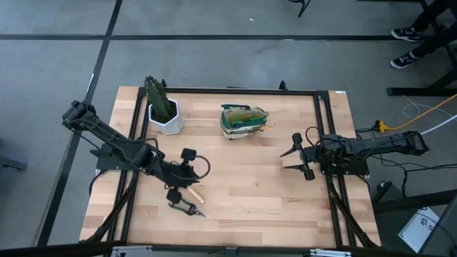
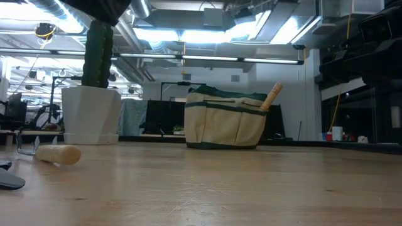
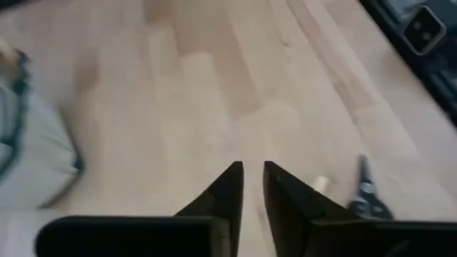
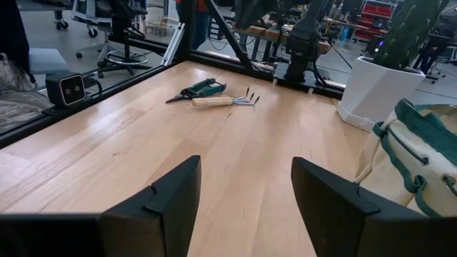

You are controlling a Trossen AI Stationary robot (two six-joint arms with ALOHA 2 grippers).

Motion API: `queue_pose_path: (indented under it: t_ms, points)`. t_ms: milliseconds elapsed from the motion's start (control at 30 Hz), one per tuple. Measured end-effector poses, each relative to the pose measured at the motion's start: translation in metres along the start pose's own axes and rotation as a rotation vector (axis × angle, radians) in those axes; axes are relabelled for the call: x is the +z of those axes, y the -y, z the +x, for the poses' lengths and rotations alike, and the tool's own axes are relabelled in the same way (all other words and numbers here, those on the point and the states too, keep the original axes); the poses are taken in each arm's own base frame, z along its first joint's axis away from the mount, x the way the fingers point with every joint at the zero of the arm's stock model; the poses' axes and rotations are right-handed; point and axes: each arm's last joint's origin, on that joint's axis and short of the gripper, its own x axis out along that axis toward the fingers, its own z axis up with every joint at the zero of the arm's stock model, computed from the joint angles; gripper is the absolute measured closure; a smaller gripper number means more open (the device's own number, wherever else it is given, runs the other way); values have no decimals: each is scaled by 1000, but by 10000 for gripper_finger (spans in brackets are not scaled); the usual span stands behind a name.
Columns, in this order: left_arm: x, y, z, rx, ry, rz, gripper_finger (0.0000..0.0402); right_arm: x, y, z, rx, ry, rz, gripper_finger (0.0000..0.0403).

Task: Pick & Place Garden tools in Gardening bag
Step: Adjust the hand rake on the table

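The gardening bag (image 1: 244, 121) stands upright near the table's far edge. One wooden tool handle (image 2: 272, 97) protrudes from its top at a slant; the bag's remaining contents are not visible. The white pot (image 1: 166, 117) beside the bag holds the cactus-like plant (image 1: 158, 96).

Nearer than the bag, toward the front edge, the claw rake (image 1: 193, 193) and the pruning shears (image 1: 186, 208) lie just beside each other on the table (image 1: 250, 193). The left gripper (image 1: 187, 171) is directly beside them, on the bag's side; its fingers (image 3: 230, 189) show only a narrow gap and hold nothing. The right gripper (image 1: 298, 157) is well apart from the tools, at the bag's other side, fingers (image 4: 171, 196) spread wide and empty.

The right wrist view shows rake tines and the shears' green body, unresolved in the high view. The low view shows the rake's handle and tines, and reveals the protruding handle in profile.
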Motion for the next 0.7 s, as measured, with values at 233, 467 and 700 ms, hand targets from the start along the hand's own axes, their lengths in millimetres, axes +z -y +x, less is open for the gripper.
queue_pose_path:
  t_ms: [233, 467, 700]
  points:
    - [-5, 14, 13, -126, -75, -41, 293, 0, 0, 0, 0, 0, 0, 184]
    - [-13, 21, 40, -198, -194, -95, 237, 0, 0, 0, 0, 0, 0, 184]
    - [-20, 15, 64, -336, -296, -113, 193, 0, 0, 0, 0, 0, 0, 184]
